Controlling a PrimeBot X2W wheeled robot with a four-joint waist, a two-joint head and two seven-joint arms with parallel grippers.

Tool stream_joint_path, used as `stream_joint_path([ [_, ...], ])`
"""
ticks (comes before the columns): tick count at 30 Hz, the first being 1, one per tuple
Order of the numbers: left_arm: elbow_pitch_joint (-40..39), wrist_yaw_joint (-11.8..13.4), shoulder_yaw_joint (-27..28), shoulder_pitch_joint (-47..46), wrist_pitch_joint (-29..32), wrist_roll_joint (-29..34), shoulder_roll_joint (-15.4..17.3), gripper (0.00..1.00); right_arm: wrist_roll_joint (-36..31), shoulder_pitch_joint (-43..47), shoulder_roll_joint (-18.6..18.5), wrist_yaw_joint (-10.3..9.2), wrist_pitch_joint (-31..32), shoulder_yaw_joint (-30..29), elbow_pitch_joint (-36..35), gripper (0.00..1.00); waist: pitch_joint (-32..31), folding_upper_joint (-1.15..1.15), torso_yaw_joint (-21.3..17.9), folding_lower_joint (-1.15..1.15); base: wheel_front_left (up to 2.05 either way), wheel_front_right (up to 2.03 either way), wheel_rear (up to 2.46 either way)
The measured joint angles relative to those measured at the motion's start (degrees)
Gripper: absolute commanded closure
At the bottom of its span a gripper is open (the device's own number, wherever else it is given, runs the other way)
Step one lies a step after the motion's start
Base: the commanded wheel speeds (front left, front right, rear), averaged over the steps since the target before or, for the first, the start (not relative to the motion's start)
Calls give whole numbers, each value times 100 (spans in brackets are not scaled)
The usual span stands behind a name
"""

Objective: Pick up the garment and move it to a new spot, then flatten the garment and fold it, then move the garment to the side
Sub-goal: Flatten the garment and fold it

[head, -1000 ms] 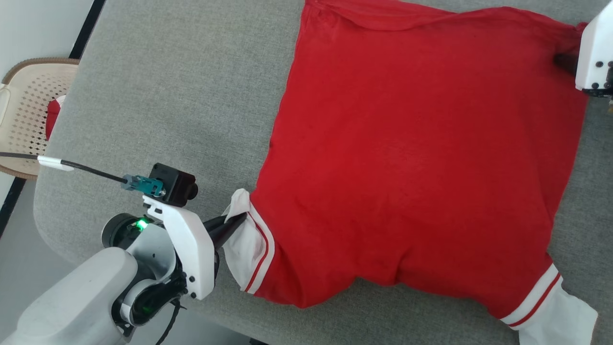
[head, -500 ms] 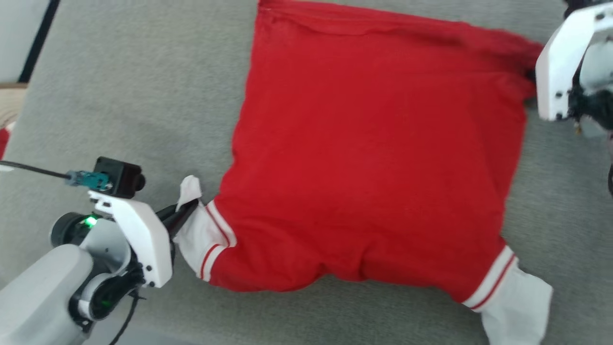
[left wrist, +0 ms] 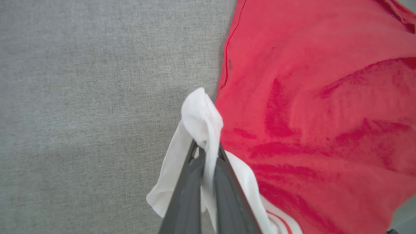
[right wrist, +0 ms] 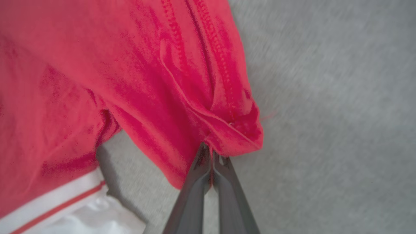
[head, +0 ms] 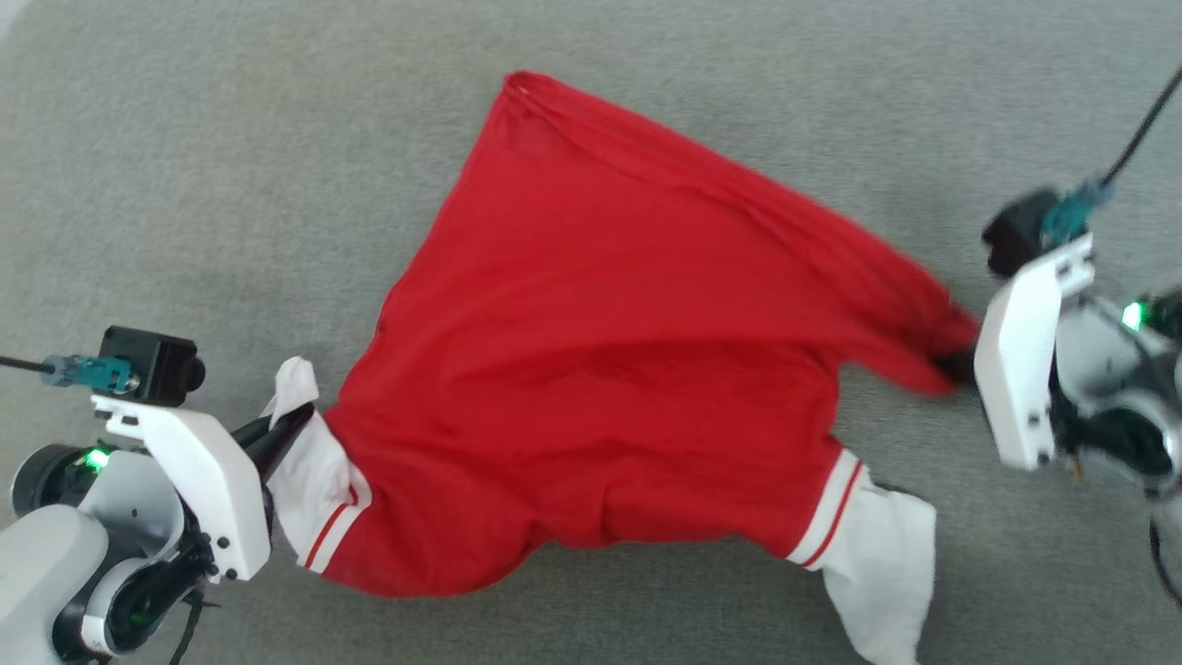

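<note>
Garment position: on the grey fabric surface, across the middle of the stretch covered by the head view. It is partly raised and held taut between the left gripper and the right gripper.

Left gripper: fingers pressed together on the white sleeve at the garment's left end. In the left wrist view, a fold of white cloth runs between the two dark fingers and bulges out past their tips. Striped trim marks the seam where this sleeve joins the red body.

Right gripper: clamped tight on a bunched red corner at the garment's right end. In the right wrist view, the stitched hem gathers into the fingertips. The cloth there stands off the surface, with a shadow under it.

Red body: stretched as a slanting sheet, with long creases running from the far corner toward the right gripper. The far corner rests on the surface. The near edge sags between the two sleeves.

Second white sleeve: loose on the surface at the near right, below the right gripper and apart from it. Neither gripper holds it.

Left wrist: carries a small black camera with a cable plugged into it.
</note>
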Motion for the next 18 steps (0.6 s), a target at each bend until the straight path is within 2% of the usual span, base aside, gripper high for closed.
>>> stream_joint_path([
  [7,-214,112,43,172,-25,-67,144,100,-59,1356,109,0,417,-647,-1109,100,-136,0,-213,0,0,0,0],
  [11,-279,146,36,179,-25,-73,138,100,-311,2079,438,0,497,-1128,-1517,100,-148,0,-207,0,0,0,0],
  [14,-285,149,24,181,-47,-71,110,100,-601,2374,736,0,376,-1340,-1541,100,-136,0,-177,0,0,0,0],
  [16,-276,147,7,182,-51,-71,51,100,-702,2468,902,-1,194,-1416,-1451,61,-134,0,-155,0,0,0,0],
  [17,-266,136,-1,182,-52,-71,29,100,-788,2508,983,0,60,-1449,-1369,16,-136,0,-148,0,0,0,0],
  [18,-255,130,-10,182,-57,-71,2,100,-848,2530,1050,0,-10,-1479,-1294,0,-141,0,-141,0,0,0,0],
])
